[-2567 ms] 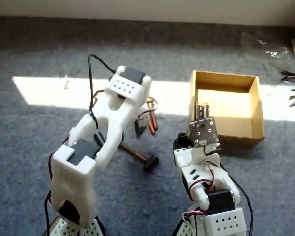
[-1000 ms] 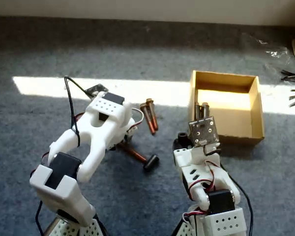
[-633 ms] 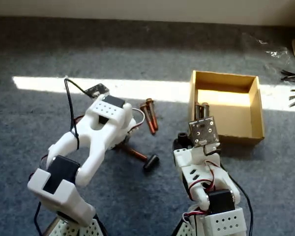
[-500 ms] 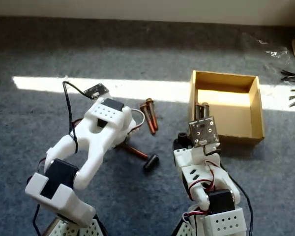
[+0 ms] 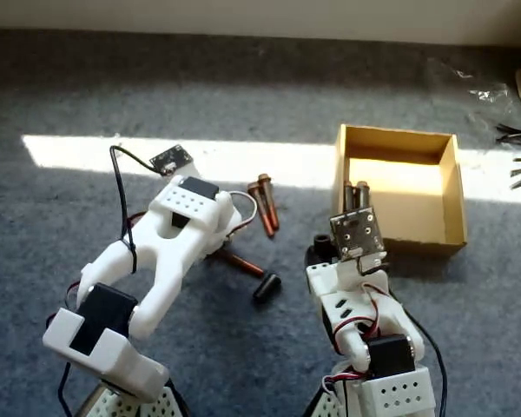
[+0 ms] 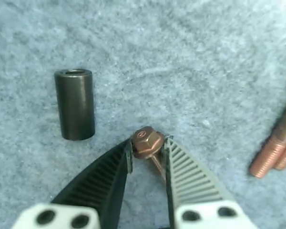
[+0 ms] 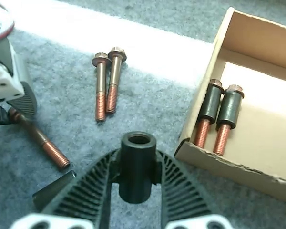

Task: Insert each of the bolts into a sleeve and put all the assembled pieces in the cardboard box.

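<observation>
On the grey carpet [image 5: 61,95] beside the cardboard box [image 5: 391,142], the left gripper [image 6: 148,151] is narrowed onto a copper-coloured bolt [image 6: 148,141], its ribbed fingers [image 6: 183,167] pinching the shank just under the hex head. The bolt's threaded end lies low against the carpet and points towards the right arm. A loose sleeve [image 6: 75,105], black and hollow, lies on its side near the bolt, apart from it and from the fingers. The right gripper [image 7: 138,174] sits close to the box's near corner, clamped around a black sleeve [image 7: 138,164] that stands upright between its fingers with the open bore facing the wrist camera. Between the two arms, two spare bolts [image 7: 107,86] lie side by side and touching, heads away from the right arm. Two assembled pieces [image 7: 218,117], each a bolt inside a dark sleeve, rest together in the box against its left wall.
</observation>
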`<state>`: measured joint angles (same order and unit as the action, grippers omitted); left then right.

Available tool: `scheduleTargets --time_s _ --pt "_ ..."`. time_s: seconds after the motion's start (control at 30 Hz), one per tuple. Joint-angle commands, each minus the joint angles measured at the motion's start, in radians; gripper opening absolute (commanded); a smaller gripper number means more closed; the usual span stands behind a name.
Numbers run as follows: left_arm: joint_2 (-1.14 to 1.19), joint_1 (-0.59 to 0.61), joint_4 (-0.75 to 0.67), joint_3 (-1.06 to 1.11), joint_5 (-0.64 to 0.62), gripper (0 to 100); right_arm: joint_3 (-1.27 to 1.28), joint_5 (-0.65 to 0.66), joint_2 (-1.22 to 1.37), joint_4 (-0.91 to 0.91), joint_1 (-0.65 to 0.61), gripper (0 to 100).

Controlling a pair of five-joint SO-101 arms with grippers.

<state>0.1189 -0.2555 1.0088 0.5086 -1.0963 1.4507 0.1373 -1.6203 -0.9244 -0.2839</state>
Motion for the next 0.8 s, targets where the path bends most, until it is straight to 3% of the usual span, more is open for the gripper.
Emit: scheduleTargets --time_s 0.0,0.2,0.43,0.77 --pt "-0.012 0.012 -0.026 -0.004 -0.002 3 -0.008 0.012 -0.010 0.035 -0.004 0.5" --pt "-0.013 0.013 -0.020 -0.018 -0.002 3 -0.007 0.014 -0.010 0.035 -0.004 0.5" --pt "-0.004 0.012 0.203 -0.160 0.000 3 -0.007 0.014 -0.010 0.035 -0.004 0.5" --pt "-0.001 0.005 0.203 -0.174 0.086 3 -0.007 0.015 -0.010 0.036 -0.004 0.5"
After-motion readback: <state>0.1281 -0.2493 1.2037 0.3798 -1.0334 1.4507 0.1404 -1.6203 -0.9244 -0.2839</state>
